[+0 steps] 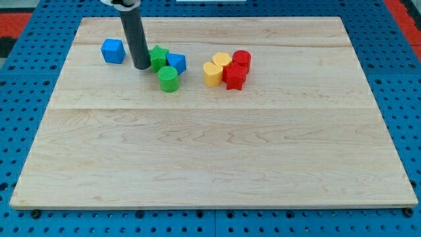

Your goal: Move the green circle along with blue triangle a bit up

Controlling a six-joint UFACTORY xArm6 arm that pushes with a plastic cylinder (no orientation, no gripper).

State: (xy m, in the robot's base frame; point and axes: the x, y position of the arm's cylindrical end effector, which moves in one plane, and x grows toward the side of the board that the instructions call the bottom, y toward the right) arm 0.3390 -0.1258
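**Rod tip beside the green cluster, near the board's top-left**

My tip [141, 67], a smooth dark rod with no fingers, touches the green star-like block [158, 57]. The blue triangle [177, 62] sits just right of it; the ribbed green circle [168, 78] lies below them. A blue cube [113, 51] stands nearer the pale wooden board's [217, 158] left edge; yellow blocks [215, 70] and red blocks [237, 69] huddle top-centre.

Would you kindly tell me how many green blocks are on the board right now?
2. One green block sits just right of my tip, touching the blue triangle. The green circle lies just below them. None appears hidden, though the rod could cover something small.
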